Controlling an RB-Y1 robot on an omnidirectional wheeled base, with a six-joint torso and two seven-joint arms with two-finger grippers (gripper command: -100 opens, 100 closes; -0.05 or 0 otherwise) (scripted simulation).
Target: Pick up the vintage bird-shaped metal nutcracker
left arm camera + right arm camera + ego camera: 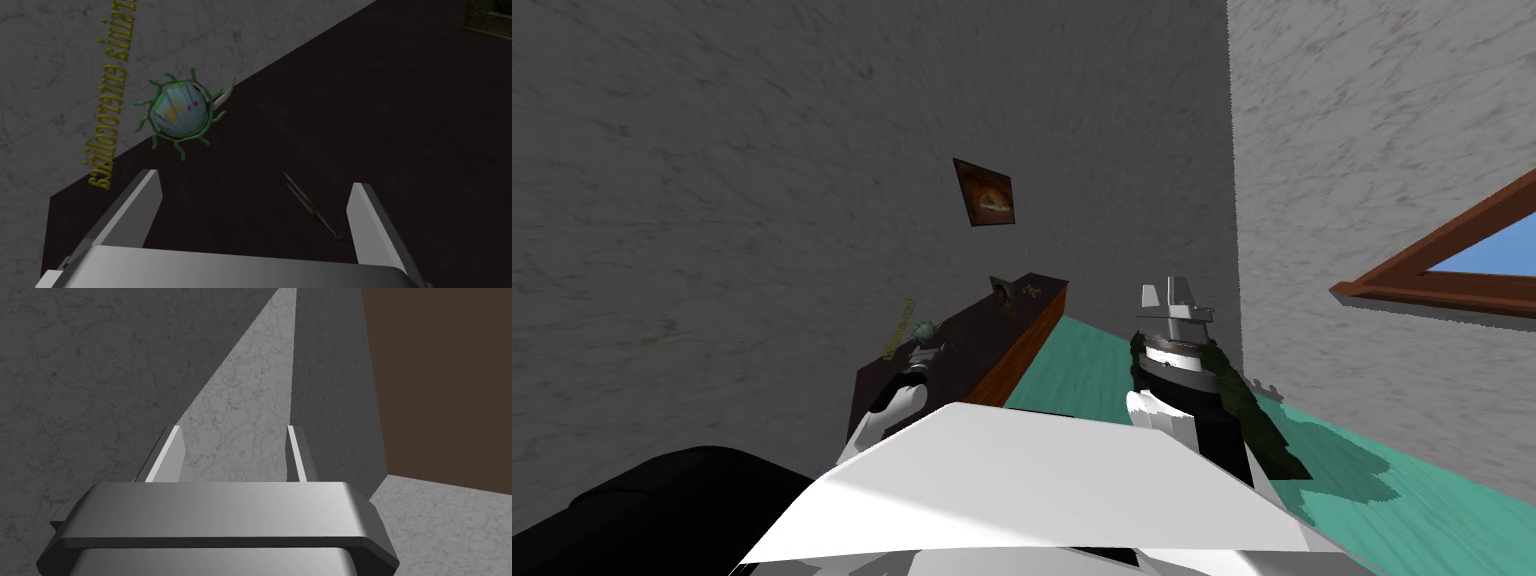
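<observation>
The dark sideboard (982,340) is viewed from well back and steeply above by the head camera. Its top is viewed close from the left wrist — the green-ringed ball (179,111) on it is shared by both — while the right wrist camera is pointed away, at walls (100,378).

Yellow "enterocolitica" lettering (104,129) on wall (45,60)

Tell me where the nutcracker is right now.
In the left wrist view, the nutcracker lies on the dark sideboard, just ahead of the open left claw, closer to it than the green-ringed ball.
</observation>
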